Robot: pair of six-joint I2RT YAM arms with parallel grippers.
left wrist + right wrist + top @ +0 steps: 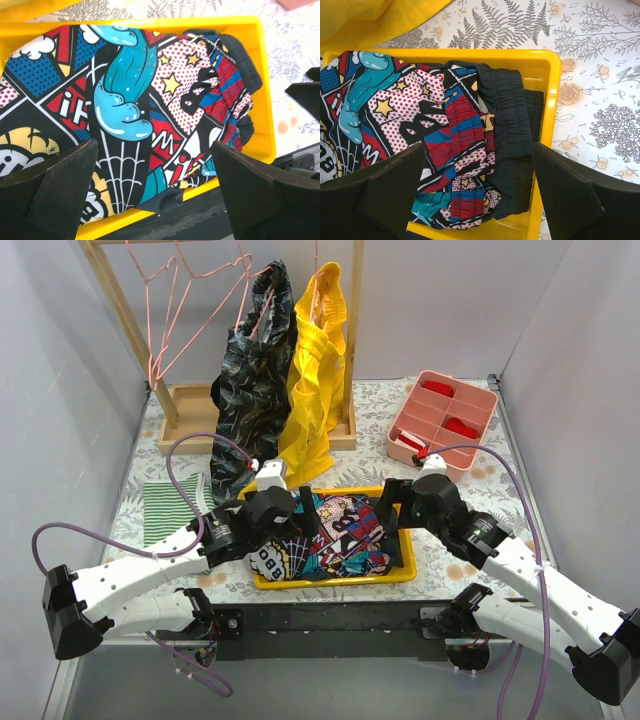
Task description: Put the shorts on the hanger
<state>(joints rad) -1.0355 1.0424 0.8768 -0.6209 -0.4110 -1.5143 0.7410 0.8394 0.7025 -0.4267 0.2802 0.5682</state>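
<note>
My left gripper and right gripper are hovering wide open over the yellow tray, with the shorts lying bunched inside it. By my judgement the grasp is pending. It is calling for a pinch on the black waistband before reaching the hanger beyond the tray.

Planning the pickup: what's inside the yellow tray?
The crumpled comic-print shorts fill the yellow tray, with their black waistband toward its right end. Anything beneath them is covered.
</note>
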